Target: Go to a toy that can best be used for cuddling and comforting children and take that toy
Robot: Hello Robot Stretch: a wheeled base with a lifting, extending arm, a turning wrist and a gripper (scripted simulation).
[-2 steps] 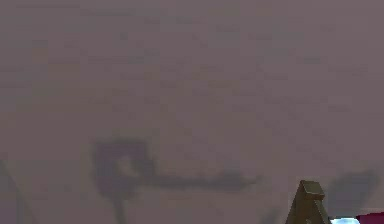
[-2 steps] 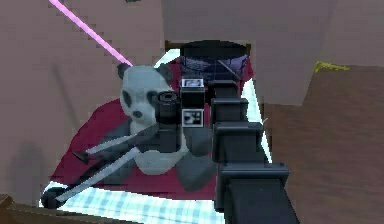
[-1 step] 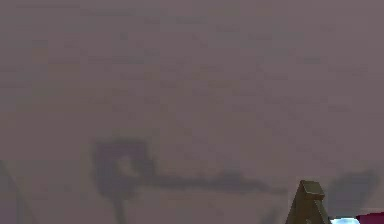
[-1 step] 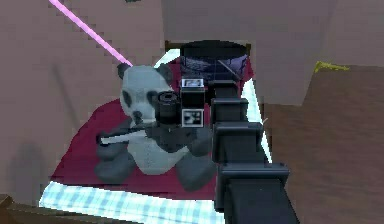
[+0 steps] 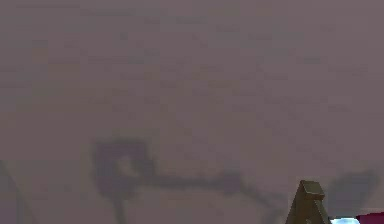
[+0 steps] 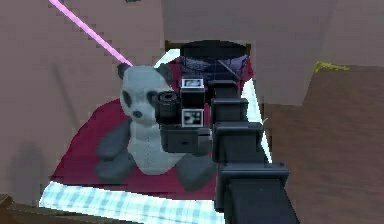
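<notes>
**Forward view, then arm side view: notes from one moment**

Forward view. A plain mauve-grey wall [image 5: 190, 80] stands close ahead. At the bottom right corner a small olive-brown peak [image 5: 308, 203] pokes up, too cut off to name. A pale blue patch [image 5: 346, 220] sits just beside it at the very edge.

Arm side view. A bed [image 6: 45, 212] with a wooden edge runs from the bottom left. Over it lies a pale blue-and-white checked sheet [image 6: 110, 200], and a dark red blanket [image 6: 85, 140] is spread on top of that. The panda toy [image 6: 135, 125] sits upright on the red blanket, white and grey with dark ears and limbs (soft-bodied, by the look of it).

The arm [image 6: 245, 165] rises as a dark square bar from the bottom edge, right of the middle. It ends at two white squares [image 6: 193, 100] with black marks. The gripper [image 6: 166, 108] shows left of those, its dark body overlapping the panda's flank in the picture. Touching or just beside: cannot tell. How the fingers are set cannot be told, nor whether they hold anything, since the toy rests on the bed right behind them.

Beyond the arm's end stands a round dark tub [image 6: 215, 55] near the far end of the bed. A pink stripe [image 6: 90, 30] slants down the back wall on the left. Brown floor [image 6: 320, 140] lies on the right, with a small yellow thing [image 6: 328, 68] farther out.
</notes>
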